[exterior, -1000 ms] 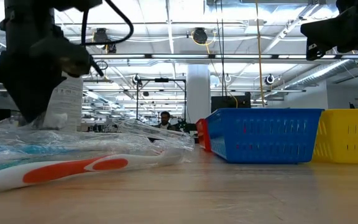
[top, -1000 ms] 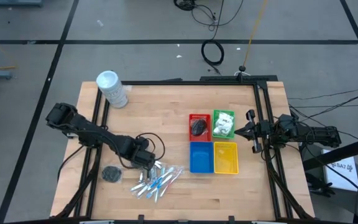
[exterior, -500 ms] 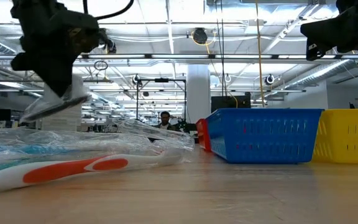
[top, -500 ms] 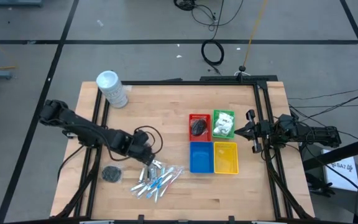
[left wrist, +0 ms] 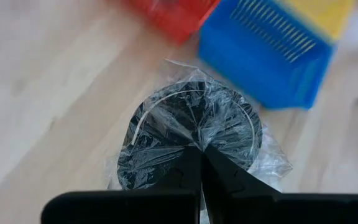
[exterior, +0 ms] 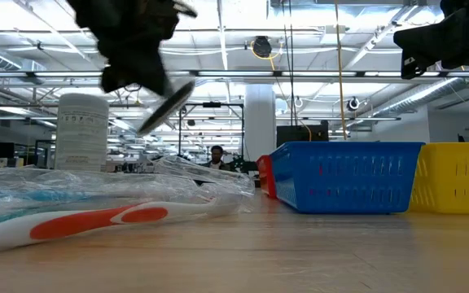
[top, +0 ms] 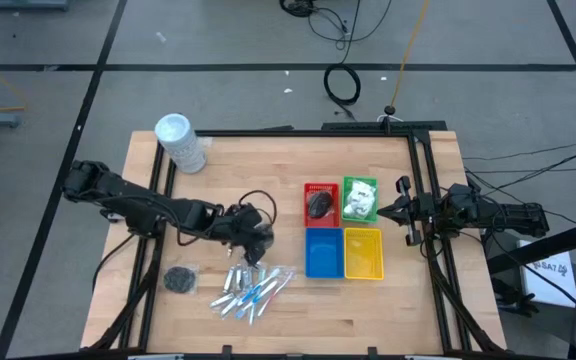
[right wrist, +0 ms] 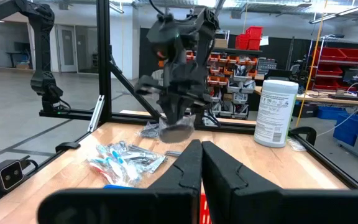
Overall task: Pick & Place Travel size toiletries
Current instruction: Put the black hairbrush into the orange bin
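Far left on the table, the white tub stands at the back corner, and a dark round bundle lies alone near the front edge. Just to its right, the pile of wrapped toothbrushes sprawls across the wood. Above that pile is the left gripper, lifted off the table, fingers pinched tight on a second dark bundle in crinkly clear wrap; from the table-level camera it hangs tilted in the air, clear of everything below. The wrist camera shows the blue tray and red tray just beyond the held bundle. Moving right, the four trays sit in a block: the red tray with a dark bundle inside, the green tray with white packets, the blue tray and the yellow tray in front. Far right, the right gripper waits at the table's edge beside the green tray, fingers closed on nothing.
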### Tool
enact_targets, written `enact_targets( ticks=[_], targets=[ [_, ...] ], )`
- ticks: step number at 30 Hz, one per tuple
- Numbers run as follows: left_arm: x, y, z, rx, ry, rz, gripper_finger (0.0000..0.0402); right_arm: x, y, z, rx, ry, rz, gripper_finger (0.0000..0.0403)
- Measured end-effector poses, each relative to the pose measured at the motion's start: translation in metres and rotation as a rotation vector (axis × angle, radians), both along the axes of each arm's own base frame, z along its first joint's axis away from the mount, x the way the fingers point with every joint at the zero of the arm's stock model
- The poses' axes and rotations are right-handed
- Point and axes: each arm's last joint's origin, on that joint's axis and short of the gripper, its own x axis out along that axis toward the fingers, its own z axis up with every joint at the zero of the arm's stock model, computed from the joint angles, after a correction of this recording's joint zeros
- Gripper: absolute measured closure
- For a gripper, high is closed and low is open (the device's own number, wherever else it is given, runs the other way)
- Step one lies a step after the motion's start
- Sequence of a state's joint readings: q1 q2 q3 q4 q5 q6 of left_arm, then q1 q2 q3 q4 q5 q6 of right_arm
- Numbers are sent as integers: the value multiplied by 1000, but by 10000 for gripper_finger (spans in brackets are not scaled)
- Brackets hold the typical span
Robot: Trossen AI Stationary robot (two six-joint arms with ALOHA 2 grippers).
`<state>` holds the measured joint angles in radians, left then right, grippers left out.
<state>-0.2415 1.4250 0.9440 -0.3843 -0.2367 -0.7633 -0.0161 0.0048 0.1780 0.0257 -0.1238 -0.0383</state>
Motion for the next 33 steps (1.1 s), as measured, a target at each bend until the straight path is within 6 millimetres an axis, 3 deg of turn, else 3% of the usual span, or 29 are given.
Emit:
enact_targets(
  ticks=[13,23,33],
  targets=[
    [29,12,37,337,-421,-255,401,0,0,0,0,0,0,403],
    [35,13,32,356,-434,-261,401,0,0,0,0,0,0,403],
    [52,27,50,443,-708,-340,401,0,-1,0,6,4,-45,403]
  ],
)
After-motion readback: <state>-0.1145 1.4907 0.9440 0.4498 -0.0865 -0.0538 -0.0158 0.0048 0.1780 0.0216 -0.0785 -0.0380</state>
